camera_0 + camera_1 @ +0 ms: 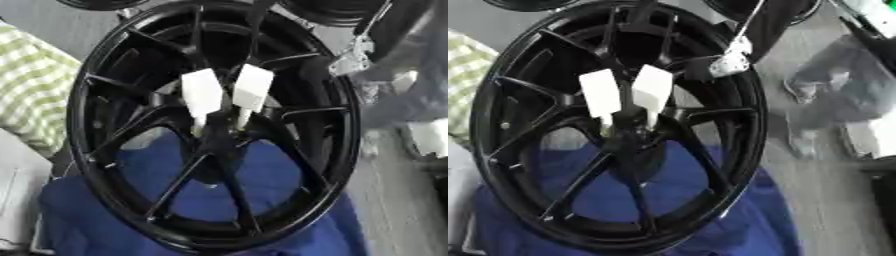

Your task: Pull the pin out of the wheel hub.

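A black spoked wheel [80, 105] lies tilted on a blue cloth [87, 215]. Two white pins stand side by side in its hub [219, 142]. Each has a blocky white top and a thin stem going down into the hub: the left pin [201, 94] and the right pin [252, 89]. My right arm comes in from the upper right, with a silver wrist joint [350, 61] over the wheel's right rim. My right hand [698, 70] is a dark shape against the spokes, just right of the pins and apart from them. My left hand does not show.
A green and white checked cloth [26, 85] lies left of the wheel. Dark tyres [337, 9] sit at the top edge. A person's legs and shoes [820, 105] stand on the grey floor to the right. A white object [430, 137] is at the right edge.
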`<action>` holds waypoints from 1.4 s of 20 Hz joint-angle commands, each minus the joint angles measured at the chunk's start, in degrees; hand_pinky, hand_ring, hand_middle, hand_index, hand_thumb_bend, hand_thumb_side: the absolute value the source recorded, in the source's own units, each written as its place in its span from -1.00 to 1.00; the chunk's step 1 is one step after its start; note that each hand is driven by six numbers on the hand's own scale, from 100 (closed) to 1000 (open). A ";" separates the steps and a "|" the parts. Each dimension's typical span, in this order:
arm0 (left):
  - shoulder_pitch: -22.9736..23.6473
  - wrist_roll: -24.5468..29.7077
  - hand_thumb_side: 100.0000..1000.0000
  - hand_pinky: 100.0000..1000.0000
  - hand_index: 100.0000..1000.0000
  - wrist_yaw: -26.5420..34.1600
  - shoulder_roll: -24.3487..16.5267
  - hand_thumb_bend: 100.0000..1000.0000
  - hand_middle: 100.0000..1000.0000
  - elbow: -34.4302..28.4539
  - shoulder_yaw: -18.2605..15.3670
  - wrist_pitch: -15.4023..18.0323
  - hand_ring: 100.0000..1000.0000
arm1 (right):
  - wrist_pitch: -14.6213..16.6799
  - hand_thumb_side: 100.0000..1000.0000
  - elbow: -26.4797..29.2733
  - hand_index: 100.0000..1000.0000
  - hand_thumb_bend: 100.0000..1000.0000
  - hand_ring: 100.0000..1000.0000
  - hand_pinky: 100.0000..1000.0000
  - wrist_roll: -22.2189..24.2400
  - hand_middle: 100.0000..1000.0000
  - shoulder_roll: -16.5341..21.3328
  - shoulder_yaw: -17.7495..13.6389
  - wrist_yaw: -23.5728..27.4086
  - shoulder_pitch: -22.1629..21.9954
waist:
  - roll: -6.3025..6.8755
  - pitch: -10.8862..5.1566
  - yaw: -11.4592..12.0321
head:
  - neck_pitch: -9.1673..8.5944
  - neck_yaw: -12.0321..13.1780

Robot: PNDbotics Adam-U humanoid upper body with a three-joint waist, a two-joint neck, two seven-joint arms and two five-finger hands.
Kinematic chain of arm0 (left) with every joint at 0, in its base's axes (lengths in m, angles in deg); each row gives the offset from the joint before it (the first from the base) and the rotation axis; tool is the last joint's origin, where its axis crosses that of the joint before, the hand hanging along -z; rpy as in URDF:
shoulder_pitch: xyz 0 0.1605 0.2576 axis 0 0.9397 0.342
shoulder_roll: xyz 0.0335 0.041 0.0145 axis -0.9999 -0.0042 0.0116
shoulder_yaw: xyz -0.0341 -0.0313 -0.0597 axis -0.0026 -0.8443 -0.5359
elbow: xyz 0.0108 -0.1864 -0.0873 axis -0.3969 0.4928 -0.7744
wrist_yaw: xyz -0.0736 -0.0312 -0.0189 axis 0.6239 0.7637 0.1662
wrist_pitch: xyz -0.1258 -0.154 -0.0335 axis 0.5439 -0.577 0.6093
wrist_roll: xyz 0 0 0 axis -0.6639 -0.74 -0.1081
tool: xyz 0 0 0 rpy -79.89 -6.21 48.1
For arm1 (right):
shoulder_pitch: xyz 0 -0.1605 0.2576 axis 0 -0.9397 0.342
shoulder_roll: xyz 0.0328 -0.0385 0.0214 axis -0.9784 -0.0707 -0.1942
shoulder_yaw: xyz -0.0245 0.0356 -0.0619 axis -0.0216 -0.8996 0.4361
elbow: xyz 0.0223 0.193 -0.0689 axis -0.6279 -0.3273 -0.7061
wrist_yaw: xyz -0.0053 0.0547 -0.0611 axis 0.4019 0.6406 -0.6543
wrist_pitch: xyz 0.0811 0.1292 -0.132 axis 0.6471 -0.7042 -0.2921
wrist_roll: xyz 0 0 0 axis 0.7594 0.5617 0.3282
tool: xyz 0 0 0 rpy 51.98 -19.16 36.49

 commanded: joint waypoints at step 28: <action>-2.33 -1.26 0.38 0.36 0.39 0.40 -1.14 -0.97 -0.01 -1.35 -1.66 0.09 0.14 | 17.96 -0.56 -0.92 0.73 -0.28 0.63 0.84 9.52 0.45 2.16 2.61 -7.78 -2.67 | -1.22 1.65 2.43 | -1.74 -1.09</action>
